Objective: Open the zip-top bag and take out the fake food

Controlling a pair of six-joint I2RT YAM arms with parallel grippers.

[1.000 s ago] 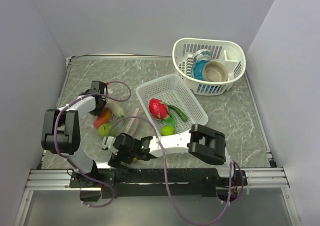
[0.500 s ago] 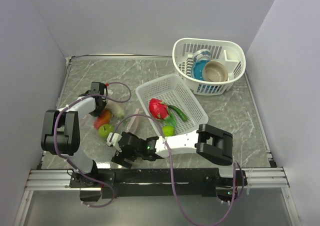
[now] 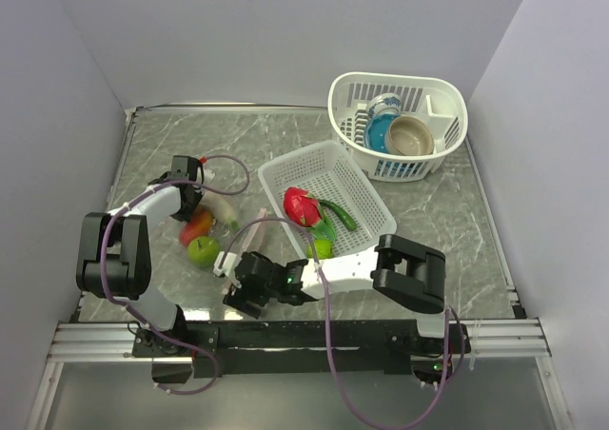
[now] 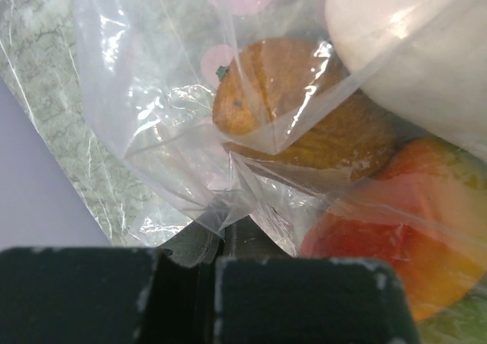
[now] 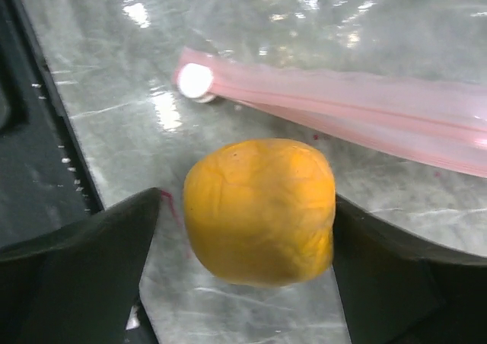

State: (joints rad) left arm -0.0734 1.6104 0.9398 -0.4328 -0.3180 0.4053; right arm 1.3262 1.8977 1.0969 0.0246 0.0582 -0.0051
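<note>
Left gripper (image 4: 221, 241) is pinched shut on a fold of the bag (image 4: 137, 93), out toward the left edge of the table (image 3: 162, 145). Right gripper (image 5: 247, 203) sits low by the near edge, with its fingers spread either side of a yellow fruit (image 5: 259, 230). One finger looks to touch the fruit and the other shows a sliver of gap, so it is not actually clamped yet. A round basket (image 3: 398, 78) stands at the far right corner with a tan bowl (image 3: 411, 135) and a blue cup (image 3: 381, 116) inside. A square basket (image 3: 285, 168) sits mid-table, tilted, holding a red-pink fruit (image 3: 301, 205), a green pod (image 3: 339, 213) and a small green piece (image 3: 320, 248). The bag lies flat left of centre, between the two grippers. Its zip strip (image 5: 342, 100) runs just beyond the yellow fruit and ends in a white slider (image 5: 195, 81). Through the film the left wrist view shows a white piece (image 4: 411, 47), an orange-red fruit (image 4: 396, 237) and a brownish one (image 4: 266, 93), all bunched against each other. A green apple (image 3: 202, 250) rests at the bag's near end, and I can't make out whether it is under the plastic.
</note>
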